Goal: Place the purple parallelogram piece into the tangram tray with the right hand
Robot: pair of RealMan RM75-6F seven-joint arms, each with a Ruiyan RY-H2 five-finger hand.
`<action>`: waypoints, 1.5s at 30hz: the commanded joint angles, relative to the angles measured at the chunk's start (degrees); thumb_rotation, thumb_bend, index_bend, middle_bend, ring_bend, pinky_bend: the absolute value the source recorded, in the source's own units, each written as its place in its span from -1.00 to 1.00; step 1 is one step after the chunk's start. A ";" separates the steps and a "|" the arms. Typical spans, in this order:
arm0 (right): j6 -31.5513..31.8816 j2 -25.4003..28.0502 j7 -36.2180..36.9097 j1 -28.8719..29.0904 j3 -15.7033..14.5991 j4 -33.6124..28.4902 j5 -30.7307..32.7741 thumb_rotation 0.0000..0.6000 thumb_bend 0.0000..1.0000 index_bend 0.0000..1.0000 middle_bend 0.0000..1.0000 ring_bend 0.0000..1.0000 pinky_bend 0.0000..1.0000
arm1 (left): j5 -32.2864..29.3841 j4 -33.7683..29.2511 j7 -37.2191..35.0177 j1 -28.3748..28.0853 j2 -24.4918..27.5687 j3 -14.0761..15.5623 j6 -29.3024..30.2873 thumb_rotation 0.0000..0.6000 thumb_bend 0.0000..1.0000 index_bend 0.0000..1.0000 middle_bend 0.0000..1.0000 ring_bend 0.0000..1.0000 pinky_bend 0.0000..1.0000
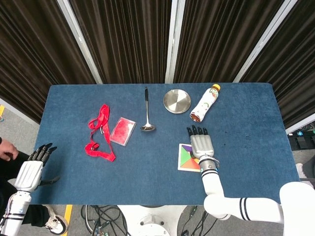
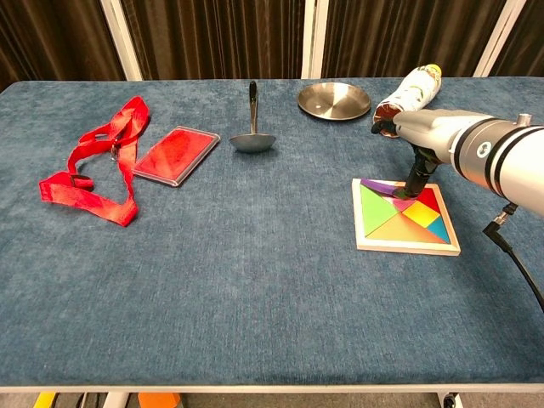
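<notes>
The purple parallelogram piece (image 2: 384,185) lies tilted along the far edge of the tangram tray (image 2: 405,244), its left end propped on the wooden rim rather than seated flat among the coloured pieces. The right hand (image 1: 200,143) hovers palm-down over the tray with its fingers (image 1: 197,131) straight and pointing away from the robot; in the chest view a dark fingertip (image 2: 414,183) reaches down to the right end of the piece, and nothing is grasped. The left hand (image 1: 32,169) hangs off the near-left edge of the blue table (image 1: 246,152), fingers extended, holding nothing. Behind the tray lie a toppled drink bottle (image 2: 410,91) and a round metal plate (image 2: 333,99). A ladle (image 2: 252,123), a red card holder (image 2: 175,154) and its red lanyard (image 2: 93,161) lie further left, well apart from the tray.
</notes>
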 commanded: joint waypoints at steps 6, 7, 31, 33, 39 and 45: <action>-0.46 -0.84 -0.54 0.58 -0.03 1.98 0.62 1.00 -0.55 -1.00 -1.00 -1.00 -1.00 | -0.02 0.24 -0.17 -0.01 -0.02 0.01 -0.06 1.00 -0.88 -0.75 -0.91 -1.00 -0.69; -0.65 -0.96 -0.56 0.66 0.02 2.32 0.73 1.00 -0.55 -1.00 -1.00 -1.00 -1.00 | -0.04 0.27 -0.17 -0.01 -0.04 0.01 -0.08 1.00 -0.88 -0.75 -0.91 -1.00 -0.69; -3.30 -0.16 4.55 1.02 2.34 1.81 -2.46 1.00 -0.55 -1.00 -1.00 -1.00 -1.00 | -0.14 0.14 0.02 0.14 0.11 0.06 -0.07 1.00 -0.88 -0.75 -0.91 -1.00 -0.69; -3.84 -1.27 4.44 1.84 2.72 3.09 -2.34 1.00 -0.55 -1.00 -1.00 -1.00 -1.00 | -0.21 0.20 0.00 0.16 0.12 0.07 -0.12 1.00 -0.88 -0.75 -0.91 -1.00 -0.69; -4.85 -4.00 3.28 3.99 3.53 6.53 -0.69 1.00 -0.55 -1.00 -1.00 -1.00 -1.00 | -0.28 0.24 -0.16 0.25 0.22 0.07 -0.08 1.00 -0.88 -0.75 -0.91 -1.00 -0.69; -6.00 -4.85 1.97 5.13 3.65 8.63 1.56 1.00 -0.55 -1.00 -1.00 -1.00 -1.00 | -0.22 0.17 -0.14 0.31 0.34 0.08 0.04 1.00 -0.88 -0.75 -0.91 -1.00 -0.69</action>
